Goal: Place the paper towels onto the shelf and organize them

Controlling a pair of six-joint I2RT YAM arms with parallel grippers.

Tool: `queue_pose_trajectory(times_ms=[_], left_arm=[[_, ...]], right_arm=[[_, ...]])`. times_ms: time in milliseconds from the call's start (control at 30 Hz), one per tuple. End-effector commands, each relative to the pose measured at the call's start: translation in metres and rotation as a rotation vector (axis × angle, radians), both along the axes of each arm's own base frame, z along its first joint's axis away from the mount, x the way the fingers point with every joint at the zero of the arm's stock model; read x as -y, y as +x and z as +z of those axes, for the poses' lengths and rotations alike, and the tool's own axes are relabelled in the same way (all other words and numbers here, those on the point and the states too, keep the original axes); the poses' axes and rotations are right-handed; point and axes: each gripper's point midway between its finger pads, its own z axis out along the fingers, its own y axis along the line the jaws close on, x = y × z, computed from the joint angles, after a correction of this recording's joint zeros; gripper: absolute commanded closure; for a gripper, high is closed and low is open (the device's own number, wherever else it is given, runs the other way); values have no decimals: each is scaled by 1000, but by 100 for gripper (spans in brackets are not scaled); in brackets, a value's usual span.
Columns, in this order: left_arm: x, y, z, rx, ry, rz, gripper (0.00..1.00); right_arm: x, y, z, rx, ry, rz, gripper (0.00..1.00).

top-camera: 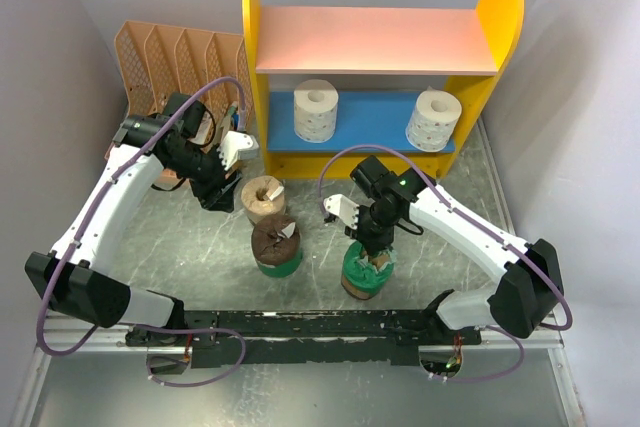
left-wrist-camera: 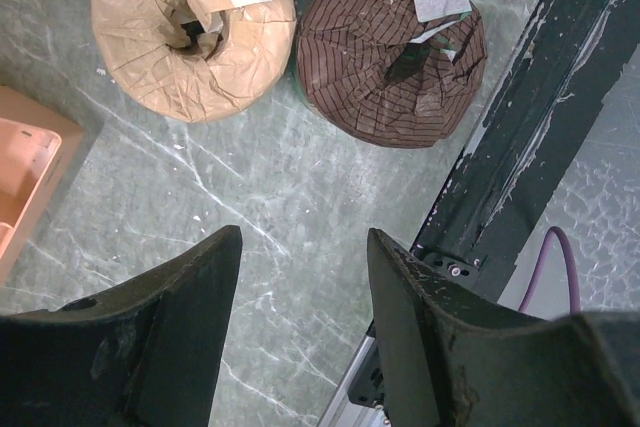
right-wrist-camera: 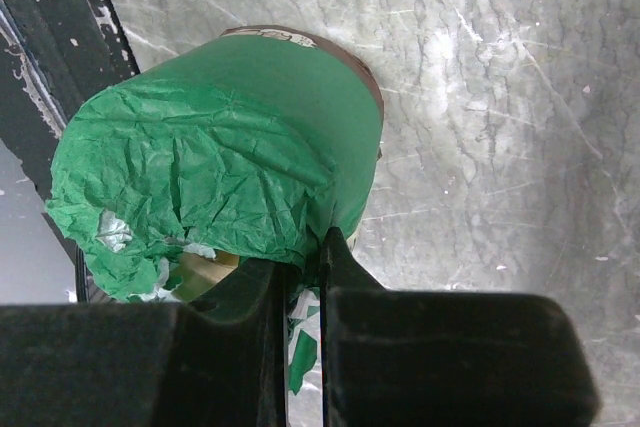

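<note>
- Right pincer [right-wrist-camera: 305, 265], its tips almost together, pinches the crumpled wrap atop a green-wrapped roll [right-wrist-camera: 250, 147] standing near, right of centre on the tabletop [top-camera: 200, 247].
- Left pincer [left-wrist-camera: 303, 247] gapes wide, holding nothing, above bare tabletop.
- Just right of it stands the tan roll [left-wrist-camera: 190, 37], with a brown-topped, green-based roll [left-wrist-camera: 385, 57] just nearer.
- Far back, the left white roll [top-camera: 316, 109] and right white roll [top-camera: 433, 119] stand apart on the shelf's [top-camera: 252, 47] blue lower board [top-camera: 375, 117].

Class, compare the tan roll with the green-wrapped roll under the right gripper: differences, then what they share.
The tan roll is plain tan paper; the green-wrapped roll wears green paper. The right gripper is pinched shut on the green-wrapped roll's wrap; no gripper touches the tan roll. The tan roll sits closer to the shelf than the green-wrapped roll. Both are on the table, not the shelf.
</note>
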Motion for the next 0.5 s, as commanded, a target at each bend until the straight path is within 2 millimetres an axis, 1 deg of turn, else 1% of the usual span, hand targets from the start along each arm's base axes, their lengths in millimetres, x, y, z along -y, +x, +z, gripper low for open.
queue_pose_trajectory(times_ms=[0, 33, 67, 133, 167, 200, 233, 300, 333, 400, 467], left_arm=[[1, -2, 2, 19, -7, -1, 36], [1, -2, 1, 17, -7, -1, 36], [1, -2, 1, 16, -6, 0, 36], [1, -2, 1, 14, -4, 1, 36], [1, -2, 1, 14, -5, 0, 36], [1, -2, 0, 14, -5, 0, 36], [1, -3, 1, 14, -6, -1, 36], [0, -4, 0, 12, -4, 0, 36], [0, -3, -2, 13, -1, 0, 36], [-1, -3, -4, 10, 5, 1, 36], [-1, -3, -5, 6, 8, 1, 36]], right_arm=[[6, -8, 3, -21, -23, 1, 98], [8, -11, 2, -35, -29, 6, 93], [8, -13, -1, -51, -35, 6, 83], [10, -16, -5, -71, -46, 2, 66], [11, -17, -7, -74, -52, 3, 62], [11, -15, -7, -66, -54, -1, 62], [11, -12, -6, -50, -57, -5, 66], [11, -10, 0, -30, -47, -3, 79], [10, -9, 3, -27, -43, -3, 79], [10, -9, 6, -23, -41, -2, 66], [11, -10, 4, -32, -51, -2, 57]])
